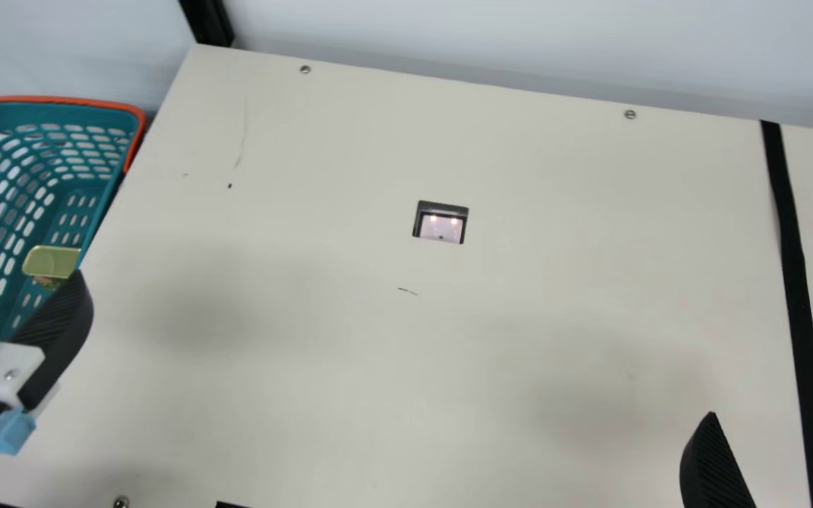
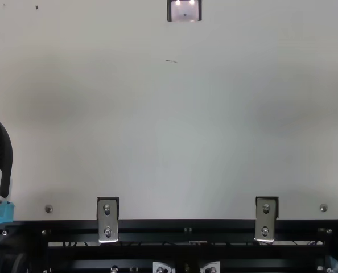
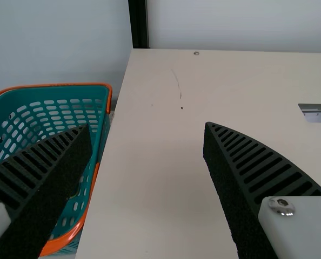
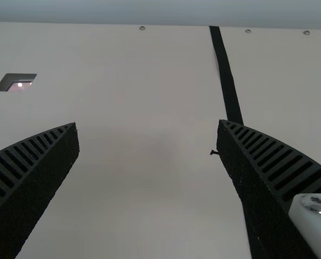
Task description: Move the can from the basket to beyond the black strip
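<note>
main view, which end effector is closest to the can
The left end effector, open by the basket with the can in it; the right end effector is across the table, near the black strip.

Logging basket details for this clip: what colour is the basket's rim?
Orange, around a teal basket; the rim shows best in the main view.

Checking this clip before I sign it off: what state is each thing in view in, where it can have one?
Small can with a pale gold top: in the basket, top facing up, not gripped
Teal plastic basket with orange rim: upright, open at the top
Long black strip: laid along the table
Left gripper: jaws open, empty
Right gripper: jaws open, empty
</note>
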